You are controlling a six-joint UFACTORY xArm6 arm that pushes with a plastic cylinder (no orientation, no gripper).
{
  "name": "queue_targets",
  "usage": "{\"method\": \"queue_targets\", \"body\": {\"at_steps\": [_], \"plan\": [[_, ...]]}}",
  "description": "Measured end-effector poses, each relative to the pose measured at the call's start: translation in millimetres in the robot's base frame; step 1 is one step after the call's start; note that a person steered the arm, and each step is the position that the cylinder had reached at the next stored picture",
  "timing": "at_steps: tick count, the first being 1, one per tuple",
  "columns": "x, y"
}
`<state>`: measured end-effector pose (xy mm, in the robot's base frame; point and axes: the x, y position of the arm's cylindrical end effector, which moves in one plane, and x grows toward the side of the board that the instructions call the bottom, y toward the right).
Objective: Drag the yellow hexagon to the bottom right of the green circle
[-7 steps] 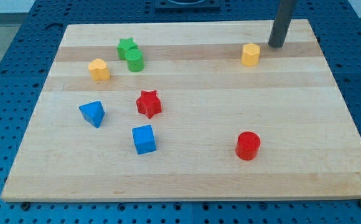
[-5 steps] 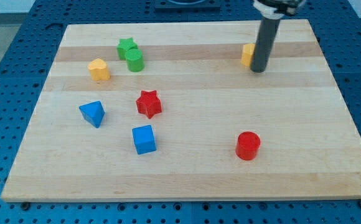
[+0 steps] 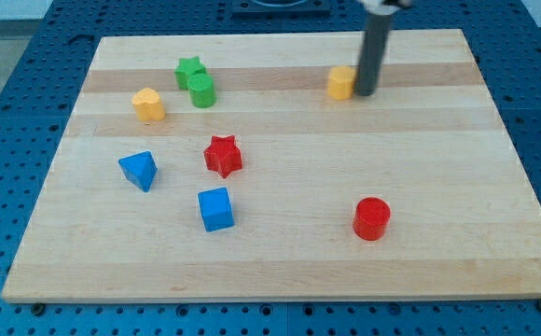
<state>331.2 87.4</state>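
Note:
The yellow hexagon (image 3: 341, 82) lies near the view's top, right of centre on the wooden board. My tip (image 3: 365, 93) touches its right side. The green circle (image 3: 201, 91) sits far to the view's left of the hexagon, with a green star (image 3: 189, 70) touching its upper left.
A yellow heart-like block (image 3: 146, 104) lies left of the green circle. A red star (image 3: 222, 155), a blue triangle (image 3: 139, 170) and a blue cube (image 3: 215, 209) lie lower left. A red cylinder (image 3: 371, 218) stands at the lower right. The board's edge (image 3: 280, 297) runs along the view's bottom.
My tip came from the board's top right to the hexagon's right side and pushed it toward the view's left. The other blocks have not moved.

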Motion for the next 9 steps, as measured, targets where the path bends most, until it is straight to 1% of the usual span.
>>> {"method": "queue_targets", "body": {"at_steps": [1,2,3,4,5,6,7,8,9], "plan": [[-4.7,-7.6],[-34.2,11.0],[-47.1,-13.4],[-11.3,-59.0],[36.3,-87.7],[14.7,-82.3],[7.4,-53.6],[45.4,-53.7],[67.4,-61.6]]}}
